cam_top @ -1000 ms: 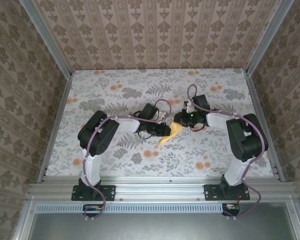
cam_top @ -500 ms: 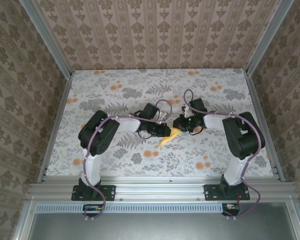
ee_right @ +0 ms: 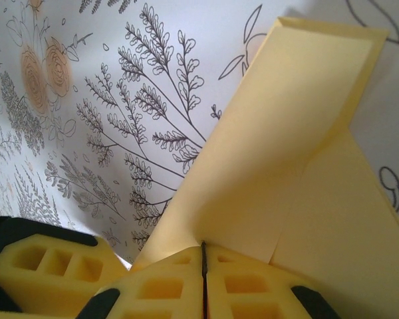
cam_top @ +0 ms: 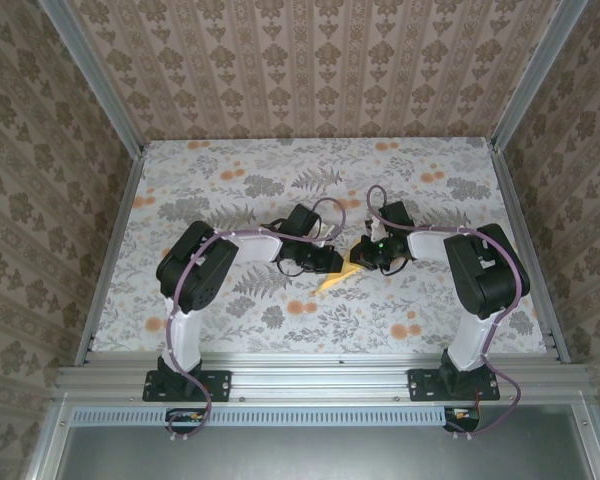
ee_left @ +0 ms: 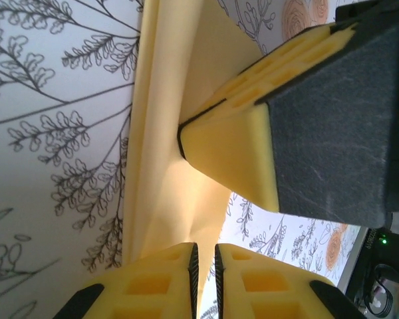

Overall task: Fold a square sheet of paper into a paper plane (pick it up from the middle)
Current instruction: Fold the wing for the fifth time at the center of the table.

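Folded paper (cam_top: 330, 281) between end effectors, long axis diagonal, tip near-left. Right end effector (ee_right: 204, 258) clamps it; left end effector (ee_left: 203, 259) narrow, not pinching it.

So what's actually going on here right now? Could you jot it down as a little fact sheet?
Surface: table covered with a flowered cloth
Object: yellow paper, folded into layers with sharp creases
Where: middle of the table, between the two arms
Left gripper: pads slightly apart over the paper, nothing between them
Right gripper: shut on the paper
Grippers: close together, facing each other across the paper
Stage: folding under way; the final shape cannot be told
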You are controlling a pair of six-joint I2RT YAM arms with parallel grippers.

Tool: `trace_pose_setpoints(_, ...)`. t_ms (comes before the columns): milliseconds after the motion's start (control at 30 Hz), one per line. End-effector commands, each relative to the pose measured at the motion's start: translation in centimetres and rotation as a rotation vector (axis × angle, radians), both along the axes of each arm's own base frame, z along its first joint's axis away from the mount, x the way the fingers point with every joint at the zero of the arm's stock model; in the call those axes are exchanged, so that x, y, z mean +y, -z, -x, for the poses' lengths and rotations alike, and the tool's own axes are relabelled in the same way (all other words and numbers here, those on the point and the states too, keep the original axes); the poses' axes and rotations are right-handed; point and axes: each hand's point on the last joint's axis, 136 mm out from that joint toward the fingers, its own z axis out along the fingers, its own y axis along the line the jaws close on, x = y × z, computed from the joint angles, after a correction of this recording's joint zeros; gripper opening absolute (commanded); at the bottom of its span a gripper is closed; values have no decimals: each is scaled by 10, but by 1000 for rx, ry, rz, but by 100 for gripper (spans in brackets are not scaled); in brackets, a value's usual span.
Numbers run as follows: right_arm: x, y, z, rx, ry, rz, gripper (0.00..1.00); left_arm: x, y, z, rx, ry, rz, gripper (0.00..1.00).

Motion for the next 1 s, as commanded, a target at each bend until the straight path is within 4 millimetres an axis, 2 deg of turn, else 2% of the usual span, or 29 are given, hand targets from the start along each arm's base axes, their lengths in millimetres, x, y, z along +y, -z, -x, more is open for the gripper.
trace_pose_setpoints(0, -10, 28, 20, 76, -5, 74, 10, 6, -26, -2, -84, 5, -38, 18)
trace_pose_setpoints(167, -11, 31, 21, 79, -9, 80, 10, 24, -12, 7, -92, -15, -132, 17)
trace_pose_setpoints(467, -12, 31, 23, 80, -13, 83, 9, 20, 0, 24, -67, 25, -147, 14)
trace_pose_setpoints(700, -13, 30, 21, 78, -12, 85, 9, 29, 14, 31, -50, 34, -189, 12)
trace_pose_setpoints(967, -13, 29, 20, 79, -13, 89, 8, 32, 22, 37, -32, 45, -195, 12)
